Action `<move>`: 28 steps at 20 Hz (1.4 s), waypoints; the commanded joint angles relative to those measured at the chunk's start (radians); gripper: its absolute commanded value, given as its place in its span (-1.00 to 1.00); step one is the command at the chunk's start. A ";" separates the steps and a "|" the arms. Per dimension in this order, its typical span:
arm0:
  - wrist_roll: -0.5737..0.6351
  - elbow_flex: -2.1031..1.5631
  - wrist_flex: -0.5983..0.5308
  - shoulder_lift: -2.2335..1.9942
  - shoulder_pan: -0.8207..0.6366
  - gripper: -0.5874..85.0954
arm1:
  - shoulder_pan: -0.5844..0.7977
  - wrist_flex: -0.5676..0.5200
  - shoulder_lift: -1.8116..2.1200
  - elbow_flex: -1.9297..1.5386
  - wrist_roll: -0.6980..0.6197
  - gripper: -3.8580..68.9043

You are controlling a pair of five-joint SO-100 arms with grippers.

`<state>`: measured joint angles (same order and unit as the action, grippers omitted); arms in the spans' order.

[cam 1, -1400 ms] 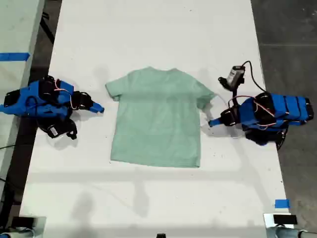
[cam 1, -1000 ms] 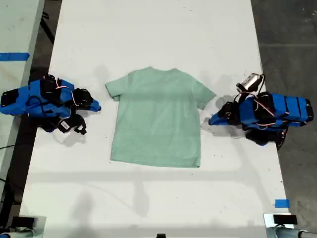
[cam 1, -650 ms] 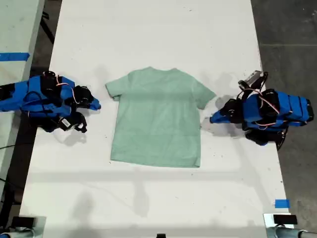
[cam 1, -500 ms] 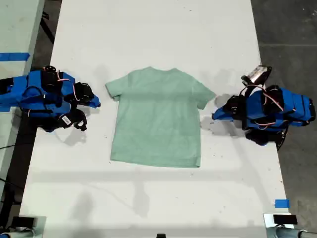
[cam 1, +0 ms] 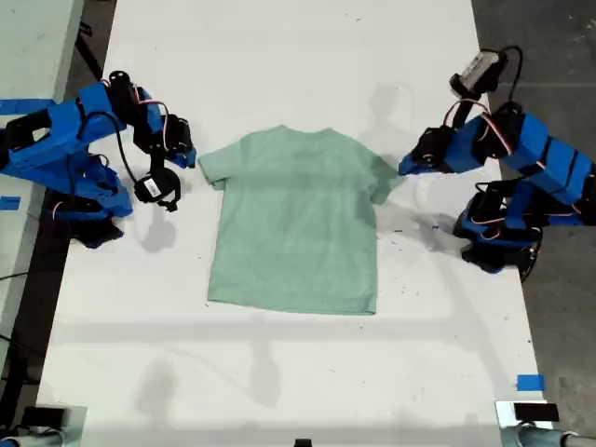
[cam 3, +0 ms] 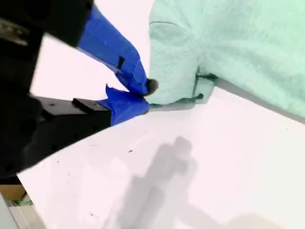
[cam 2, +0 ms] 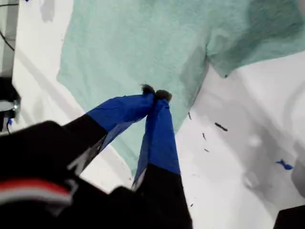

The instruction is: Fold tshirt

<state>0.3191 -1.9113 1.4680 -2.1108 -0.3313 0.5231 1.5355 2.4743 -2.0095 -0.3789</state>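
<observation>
Lying flat and fully spread on the white counter (cam 1: 279, 56), the tshirt (cam 1: 296, 223) has no fold in it yet: both sleeves are out, the collar points away from the hem, and the hem runs straight, so I judge the task to be at its very start with every fold left to make. My first hand (cam 1: 404, 168) hangs at the tshirt's sleeve on the exterior view's right; in its own wrist view the fingers are clenched tip to tip over the cloth near that sleeve's underarm, with nothing visibly pinched between them. My second hand (cam 1: 191, 160) sits at the tshirt's opposite sleeve, its tips right against the sleeve hem. The jaws there look almost together, but I cannot tell whether they have caught the cloth or only touch it. The likely next step, as I judge it, is a grip on each sleeve or shoulder. Around the tshirt the counter is bare, apart from a few small dark and blue marks just beyond the sleeve by my first hand, and a scrap of blue tape (cam 1: 529, 382) well past the hem. Beyond the counter lie a dark grey floor (cam 1: 531, 56) and a pale neighbouring surface carrying a blue strip (cam 1: 28, 105).
</observation>
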 commanded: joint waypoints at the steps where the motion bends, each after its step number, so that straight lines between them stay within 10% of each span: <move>1: 0.077 0.190 0.064 0.078 -0.075 -0.99 | 0.137 0.052 -0.137 0.224 -0.147 -0.90; 8: 0.172 0.362 0.135 0.195 -0.163 -0.99 | 0.290 0.086 -0.342 0.439 -0.319 -0.90; 11: 0.176 0.356 0.129 0.202 -0.163 -0.98 | 0.313 0.054 -0.345 0.339 -0.350 -0.32; 28: 0.179 0.337 0.100 0.221 -0.160 -0.98 | 0.387 -0.594 -0.657 -0.301 -0.449 -0.13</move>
<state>0.4893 -1.6061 1.5769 -1.8837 -0.4801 0.9189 0.9710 1.8254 -2.3439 -0.8191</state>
